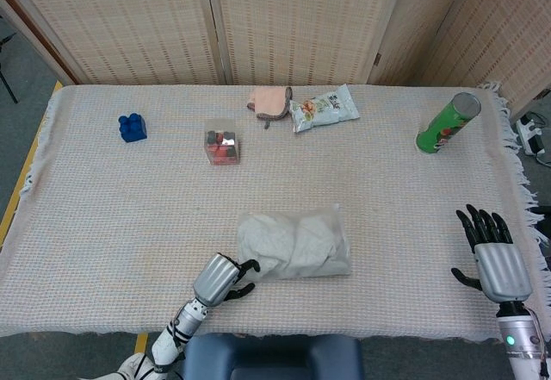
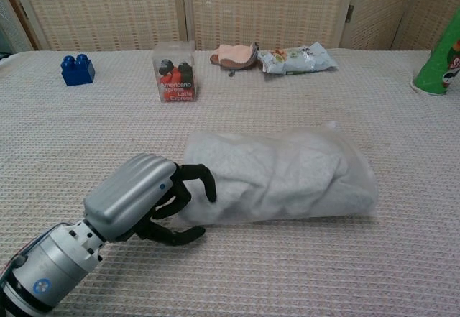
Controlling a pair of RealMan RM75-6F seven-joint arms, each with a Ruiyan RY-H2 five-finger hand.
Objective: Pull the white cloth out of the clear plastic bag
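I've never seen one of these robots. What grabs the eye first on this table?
Front and centre lies a clear bag stuffed with white cloth, and the left hand reaches its dark fingers to the bag's left end. The right hand is at the table's right edge, fingers spread, holding nothing. At the back stand a green can on the right and a blue block on the left.

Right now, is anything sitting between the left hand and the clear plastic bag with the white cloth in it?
Nothing visible. The left hand is at the left end of the clear plastic bag, fingers curled against it, with only bare table cover around. The white cloth is inside the bag.
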